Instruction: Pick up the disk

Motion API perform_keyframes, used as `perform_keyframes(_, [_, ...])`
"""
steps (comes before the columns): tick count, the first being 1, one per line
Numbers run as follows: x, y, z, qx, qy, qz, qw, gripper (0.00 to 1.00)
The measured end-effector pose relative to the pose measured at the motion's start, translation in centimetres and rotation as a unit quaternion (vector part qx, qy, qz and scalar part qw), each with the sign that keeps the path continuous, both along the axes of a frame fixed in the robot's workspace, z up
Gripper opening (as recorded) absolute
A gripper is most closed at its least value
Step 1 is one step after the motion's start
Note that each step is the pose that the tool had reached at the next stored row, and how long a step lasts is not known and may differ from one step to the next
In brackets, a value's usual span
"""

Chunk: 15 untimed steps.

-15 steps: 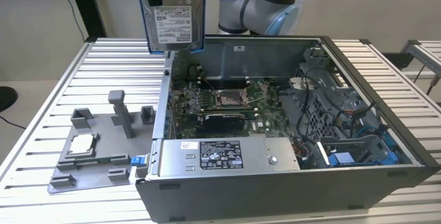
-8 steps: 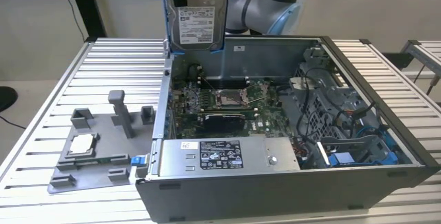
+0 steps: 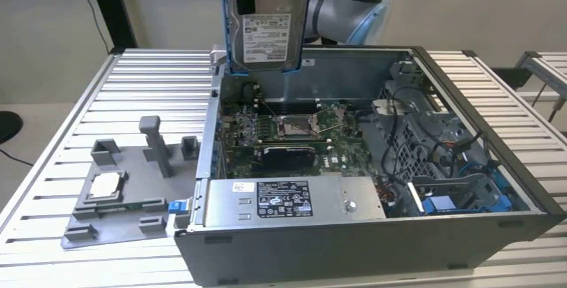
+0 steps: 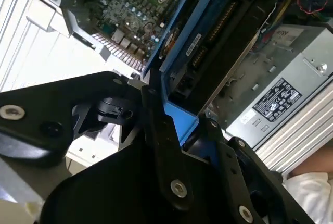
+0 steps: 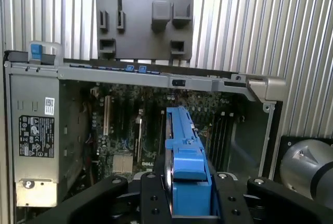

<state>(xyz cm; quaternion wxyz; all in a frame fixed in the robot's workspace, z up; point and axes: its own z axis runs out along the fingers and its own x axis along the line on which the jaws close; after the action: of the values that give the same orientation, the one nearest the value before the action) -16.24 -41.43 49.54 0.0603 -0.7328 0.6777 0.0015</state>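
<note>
- Gripper (image 5: 188, 185) — closed on the disk (image 3: 265, 32); fingers (image 4: 165, 146) pressed against its two flat faces, nothing else held.
- Disk — upright between the fingers, label side toward the exterior view, hanging above the open computer case (image 3: 354, 248), touching no part of it.
- Progress — pick-up judged done as far as seen: grasped and clear of the case; no step of the task visibly left.
- Below the fingertips — motherboard (image 3: 283, 132) with its processor socket, well apart from the disk's lower edge.
- Lower down, to one side of the fingers — large grey power supply (image 5: 36, 135) with black-white label, seated inside the case.
- Beyond the case wall, well apart from the fingers — grey fixture plate (image 3: 142, 188) bearing a small square chip (image 3: 105, 183), on the slatted table (image 3: 44, 135).
- Obstructions — none between fingers and disk; case walls and cable bundle (image 3: 416, 122) nearest, all underneath.
</note>
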Motion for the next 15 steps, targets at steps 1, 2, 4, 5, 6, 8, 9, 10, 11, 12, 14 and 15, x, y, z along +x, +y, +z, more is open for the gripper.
perform_keyframes(1, [0.17, -0.23, 0.0, 0.0, 0.0, 0.0, 1.0, 0.0])
perform_keyframes(2, [0.35, -0.48, 0.0, 0.0, 0.0, 0.0, 1.0, 0.0])
perform_keyframes(4, [0.69, -0.94, -0.01, 0.0, 0.0, 0.0, 1.0, 0.0])
perform_keyframes(5, [0.85, -1.16, -0.01, 0.0, 0.0001, 0.0, 1.0, 0.0])
perform_keyframes(6, [1.04, -1.4, -0.01, 0.0, 0.0001, 0.0, 1.0, 0.0])
perform_keyframes(8, [1.36, -1.86, -0.01, 0.0, 0.0001, 0.0, 1.0, 0.0])
perform_keyframes(9, [1.53, -2.1, -0.01, 0.0, 0.0001, 0.0, 1.0, 0.0])
perform_keyframes(10, [1.69, -2.35, -0.02, 0.0, 0.0002, 0.0, 1.0, 0.0])
perform_keyframes(11, [1.83, -2.58, -0.02, 0.0, 0.0001, 0.0, 1.0, 0.0])
perform_keyframes(12, [1.99, -2.83, -0.03, 0.0, 0.0002, 0.0, 1.0, 0.0])
perform_keyframes(14, [2.27, -3.33, -0.03, 0.0, 0.0002, 0.0, 1.0, 0.0])
perform_keyframes(15, [2.41, -3.6, -0.03, 0.0, 0.0002, 0.0, 1.0, 0.0])
